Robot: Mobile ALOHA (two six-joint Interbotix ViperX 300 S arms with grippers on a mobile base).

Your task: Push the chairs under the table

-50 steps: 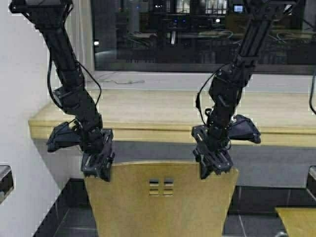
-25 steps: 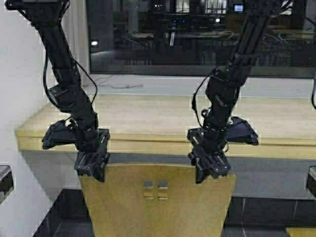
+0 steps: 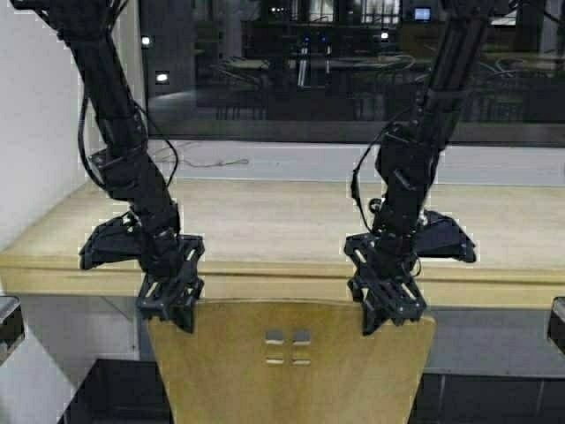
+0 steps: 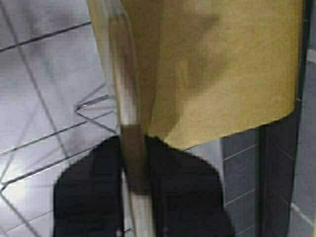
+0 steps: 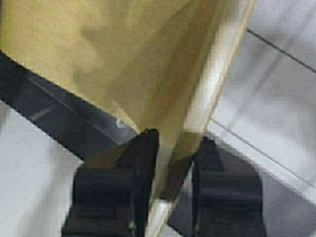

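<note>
One tan plywood chair (image 3: 291, 371) stands straight ahead, and the top edge of its curved back is still short of the thick front edge of the long pale table (image 3: 282, 221). My left gripper (image 3: 169, 305) is shut on the left top corner of the chair back. My right gripper (image 3: 388, 309) is shut on the right top corner. In the left wrist view the fingers (image 4: 136, 168) pinch the back's thin edge (image 4: 126, 89). The right wrist view shows that gripper (image 5: 175, 158) straddling the chair (image 5: 98, 49) edge the same way. The seat is hidden below the back.
A white wall (image 3: 35, 132) closes the left side. Behind the table runs a sill with a loose cable (image 3: 212, 163) under a dark window. Grey frame parts sit at the left (image 3: 7, 322) and right (image 3: 558, 322) margins. Chrome chair legs (image 4: 91, 106) stand on grey tiled floor.
The robot has driven forward: the table has come nearer and spread wider in the high view. The chair has moved along with both grippers, and its back is now nearer the table's front edge.
</note>
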